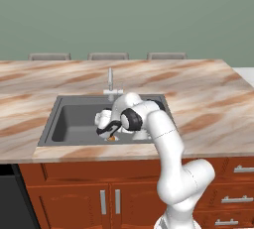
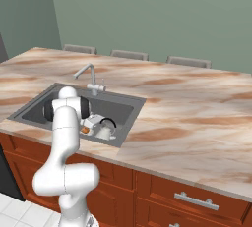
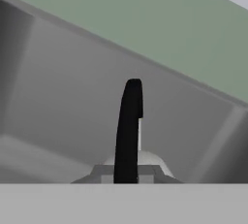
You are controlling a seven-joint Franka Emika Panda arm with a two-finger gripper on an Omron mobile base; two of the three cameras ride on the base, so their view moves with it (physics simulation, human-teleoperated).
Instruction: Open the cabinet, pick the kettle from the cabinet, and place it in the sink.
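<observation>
In the left base view you are looking at the arm folding forward and down over the counter (image 1: 208, 99), its wrist dipping into the sink (image 1: 69, 119). The end effector (image 1: 110, 133) is sitting low in the basin, and the kettle (image 1: 105, 120) is lying right against it, its thin black handle curving just below the wrist. The faucet (image 1: 110, 80) is standing just behind the end effector.

In the right base view you are seeing the same pose from the other side: the elbow is bending high, the forearm is pointing steeply down, and the end effector (image 2: 90, 127) is resting just left of the kettle (image 2: 104, 127), which is sitting on the sink (image 2: 125, 113) floor near the front wall.

In the hand view the black handle (image 3: 129, 131) is rising straight up between the fingertips, with the kettle's pale body just beneath it and the grey sink wall (image 3: 72, 97) beyond. The fingers are pressed nearly together, pinching that handle.

You are probably dealing with a light, rigid, smooth shell; the body would slip, so the thin stiff handle is the sensible place to hold. Gripped there, it could swing or tip when let go.
</observation>
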